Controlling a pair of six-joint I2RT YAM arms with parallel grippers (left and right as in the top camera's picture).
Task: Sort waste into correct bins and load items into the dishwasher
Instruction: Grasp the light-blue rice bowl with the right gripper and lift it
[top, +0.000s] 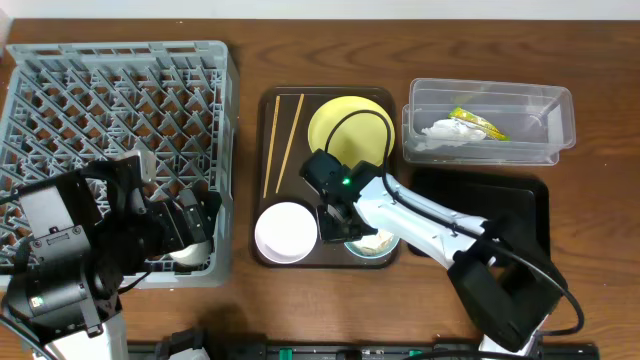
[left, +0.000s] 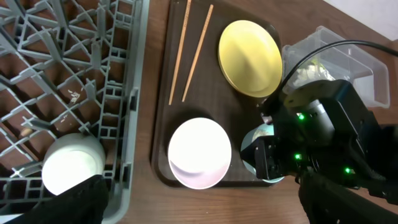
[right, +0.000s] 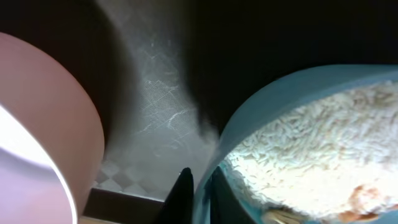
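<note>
My right gripper (top: 340, 225) (right: 199, 186) is shut on the rim of the pale blue bowl (top: 372, 245) (right: 261, 99), which holds white rice (right: 311, 149) on the brown tray (top: 262, 150). The white bowl (top: 286, 232) (left: 199, 152), yellow plate (top: 350, 125) (left: 249, 57) and two chopsticks (top: 283, 140) (left: 196, 53) also lie on that tray. My left gripper (top: 195, 235) (left: 205, 211) is open and empty over the near right corner of the grey dish rack (top: 60, 60). The white cup (left: 71, 168) stands in the rack there. The clear tub (top: 560, 120) holds the wrapper (top: 478, 122) and tissue (top: 445, 130).
The shallow black tray (top: 480, 195) lies at the right, in front of the clear tub, partly under my right arm. Bare wooden table shows along the front edge between the rack and the brown tray.
</note>
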